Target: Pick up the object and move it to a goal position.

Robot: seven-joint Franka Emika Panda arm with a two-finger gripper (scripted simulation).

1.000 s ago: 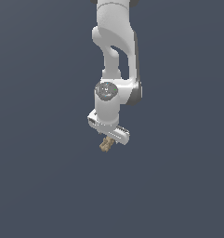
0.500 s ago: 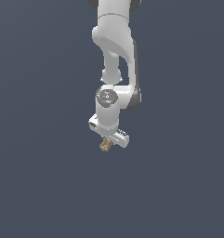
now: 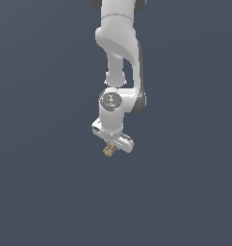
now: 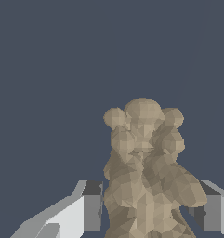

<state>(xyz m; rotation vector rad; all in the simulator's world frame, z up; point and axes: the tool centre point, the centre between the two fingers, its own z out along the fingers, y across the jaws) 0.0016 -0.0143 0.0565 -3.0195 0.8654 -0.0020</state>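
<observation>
The object (image 3: 109,151) is a small tan-brown lumpy piece that pokes out below the white arm's hand in the exterior view. My gripper (image 3: 111,148) is shut on it but it still rests on the surface, near the middle of that view. In the wrist view the object (image 4: 146,172) fills the space between my two fingers (image 4: 88,204), one on each side of it, and its bumpy end points away from the camera. The pads' contact faces are hidden behind the object.
A flat dark grey-blue background (image 3: 40,192) surrounds the arm on all sides. No other objects, containers or edges show in either view.
The arm has turned slightly with the object still held; the hand's height is about the same.
</observation>
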